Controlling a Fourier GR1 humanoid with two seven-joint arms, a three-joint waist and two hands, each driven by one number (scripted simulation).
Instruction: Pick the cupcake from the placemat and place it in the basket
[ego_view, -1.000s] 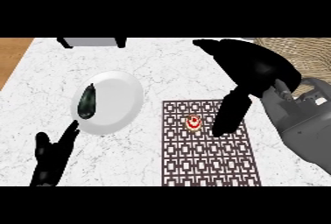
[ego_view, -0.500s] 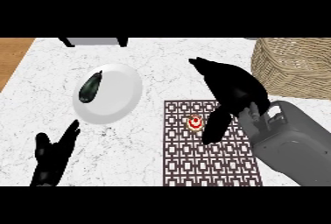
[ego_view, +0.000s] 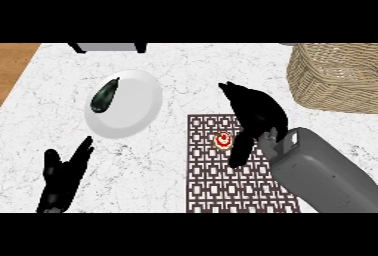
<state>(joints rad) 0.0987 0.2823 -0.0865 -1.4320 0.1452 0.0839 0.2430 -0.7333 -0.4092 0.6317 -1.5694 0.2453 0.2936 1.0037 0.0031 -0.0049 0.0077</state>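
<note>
Currently you have the cupcake (ego_view: 223, 140) sitting upright on the placemat (ego_view: 221, 187), close to its far edge and a little left of its middle, its red-and-white top facing the camera. Your right hand (ego_view: 257, 114) hangs over that same far part of the placemat, just to the right of the cupcake. Its digits are spread apart rather than closed: some point away toward the far left, and one reaches down along the cupcake's right side. You cannot tell from this view whether that digit touches the cupcake, but nothing is wrapped round it. The grey right forearm (ego_view: 321, 175) runs in from the lower right and covers the placemat's right side. The woven basket (ego_view: 336, 75) stands at the far right of the white marbled desk (ego_view: 177, 65), well apart from the cupcake. To the left of the placemat lies a white plate (ego_view: 133, 107) carrying a dark green object (ego_view: 105, 95) on its left part. Your left hand (ego_view: 63, 175) rests at the lower left with its fingers straight, apart and pointing up, holding nothing.
</note>
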